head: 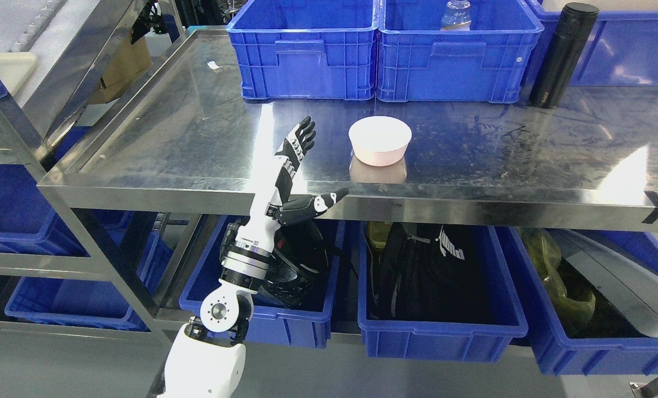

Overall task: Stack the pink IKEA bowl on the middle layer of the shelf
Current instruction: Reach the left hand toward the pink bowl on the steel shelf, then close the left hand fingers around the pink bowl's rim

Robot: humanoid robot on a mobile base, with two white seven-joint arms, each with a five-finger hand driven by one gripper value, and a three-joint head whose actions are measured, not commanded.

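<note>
I see my left hand (294, 166) raised at the front edge of the steel shelf (185, 132), fingers (302, 137) stretched out and spread, thumb pointing right along the shelf lip, gripping nothing. The pink bowl (380, 141) sits upright on this shelf level, near the front edge and just right of the hand, apart from the fingertips; its reflection shows in the metal under it. Behind it stand two blue crates (306, 55), side by side at the back. A tall black flask (562, 55) stands upright to the right of them; it carries small lettering near its base that I cannot read. On the level below, blue bins (439, 331) hold dark gear, and a black bag (417, 265) in the middle bin shows a white logo I can't make out for certain.
</note>
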